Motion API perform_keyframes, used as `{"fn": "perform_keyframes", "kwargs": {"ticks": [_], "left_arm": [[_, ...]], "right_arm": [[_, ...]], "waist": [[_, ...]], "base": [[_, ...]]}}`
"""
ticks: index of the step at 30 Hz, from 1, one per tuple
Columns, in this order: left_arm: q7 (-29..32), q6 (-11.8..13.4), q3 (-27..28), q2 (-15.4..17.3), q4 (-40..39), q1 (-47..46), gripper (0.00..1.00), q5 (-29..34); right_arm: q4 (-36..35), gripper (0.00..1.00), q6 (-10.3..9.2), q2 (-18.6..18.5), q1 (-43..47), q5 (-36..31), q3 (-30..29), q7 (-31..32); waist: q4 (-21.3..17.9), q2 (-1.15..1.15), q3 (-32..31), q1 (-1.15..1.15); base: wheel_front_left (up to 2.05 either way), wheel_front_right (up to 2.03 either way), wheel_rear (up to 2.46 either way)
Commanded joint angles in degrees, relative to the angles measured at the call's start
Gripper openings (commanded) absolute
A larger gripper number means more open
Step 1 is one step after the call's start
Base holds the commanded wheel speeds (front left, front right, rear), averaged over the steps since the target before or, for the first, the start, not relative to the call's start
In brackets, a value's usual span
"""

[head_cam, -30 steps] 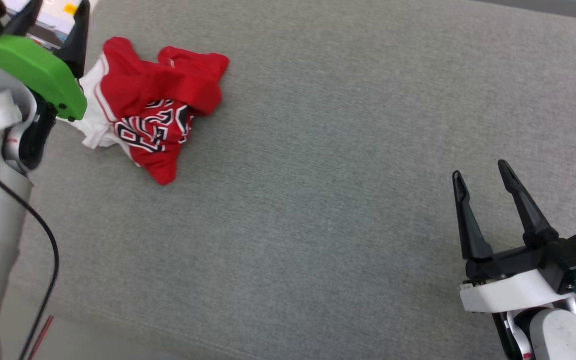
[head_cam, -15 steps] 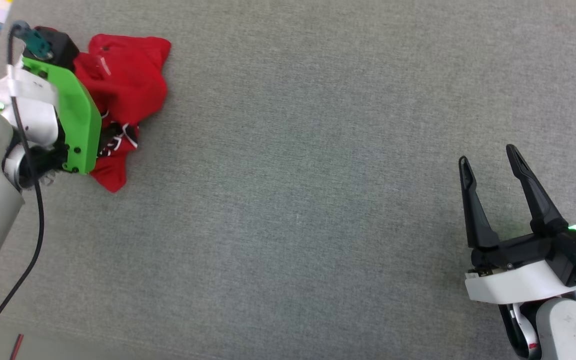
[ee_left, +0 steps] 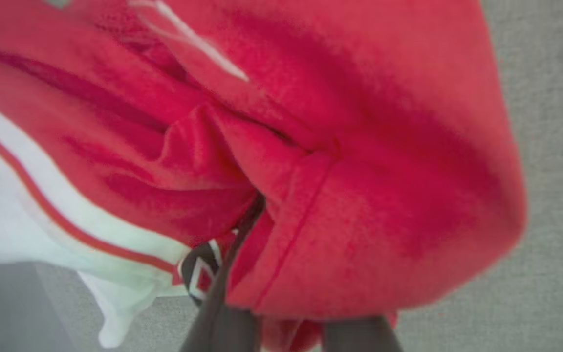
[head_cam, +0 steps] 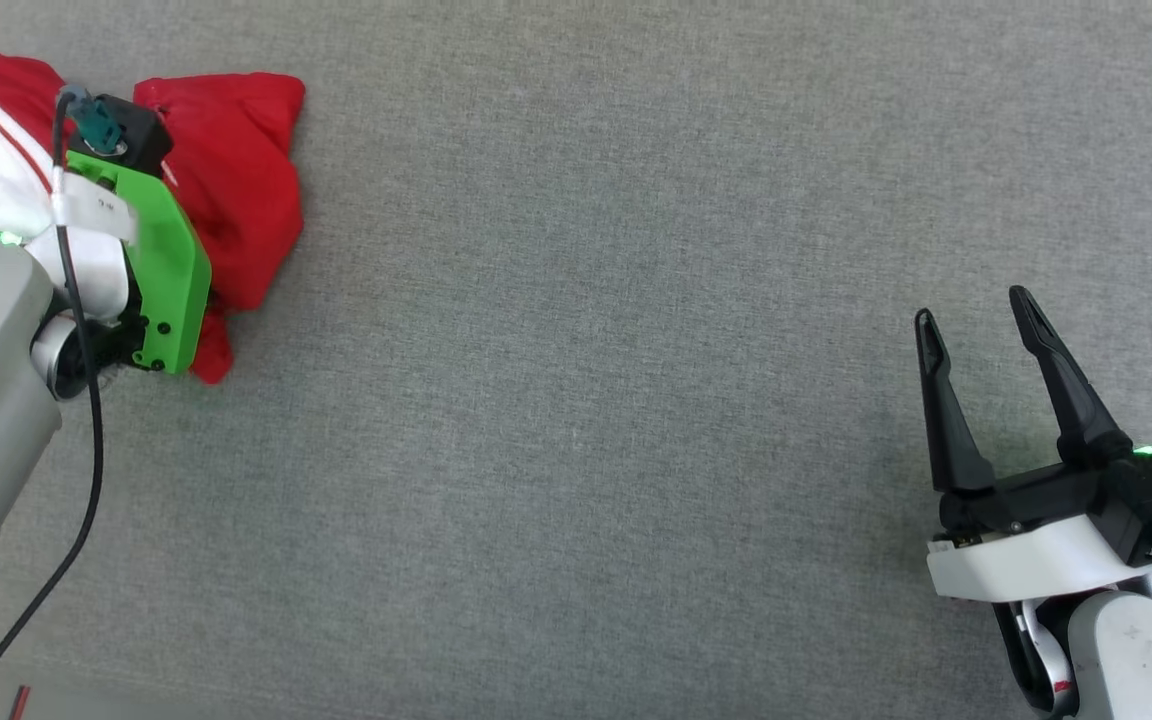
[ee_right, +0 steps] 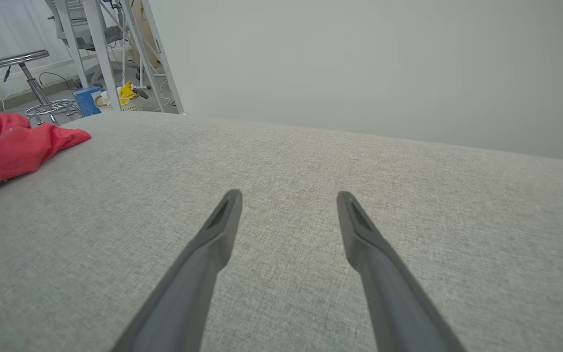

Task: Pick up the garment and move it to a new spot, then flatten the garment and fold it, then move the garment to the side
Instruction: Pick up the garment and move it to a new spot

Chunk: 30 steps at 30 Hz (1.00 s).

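Around left gripper (ee_left: 289,298): garment (ee_left: 359,171) bunched over fingers; I can't tell if clenched. Right gripper (head_cam: 971,304) released, garment well apart.

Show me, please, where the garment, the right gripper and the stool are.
garment (head_cam: 246,180), head view, red body fabric.
right gripper (head_cam: 971,304), head view, midway between its fingertips.
stool (ee_right: 16,58), right wrist view, round metal seat.
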Motion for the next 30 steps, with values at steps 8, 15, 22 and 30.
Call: {"fn": "perform_keyframes", "kwargs": {"ticks": [8,15,22,30], "left_arm": [[-14.41,-0.12,-3.76,-0.69,0.54,-3.92,0.0,3.53],[-21.76,-0.12,-7.57,-2.15,-2.7,-8.68,0.0,7.61],[-23.97,-0.12,-11.94,-6.02,-8.49,-11.66,0.0,10.73],[-25.07,-0.12,-14.58,-14.89,-12.08,-10.59,0.0,14.59]], "right_arm": [[1.08,1.0,-0.05,0.75,1.37,1.29,0.69,-0.17],[1.62,1.0,-0.05,1.77,3.1,1.97,0.84,-0.17],[1.71,1.0,-0.05,2.64,3.86,2.69,0.17,-0.17],[1.42,1.0,-0.05,2.99,4.21,3.5,-0.7,-0.17]], "waist": [[1.79,0.0,-7.62,0.0],[1.41,0.0,-12.26,0.0],[-2.41,0.0,-14.17,0.0],[-8.84,0.0,-13.86,0.0]], "base": [[0.0,0.0,0.0],[0.0,0.0,0.0],[0.0,0.0,0.0],[0.0,0.0,0.0]]}}
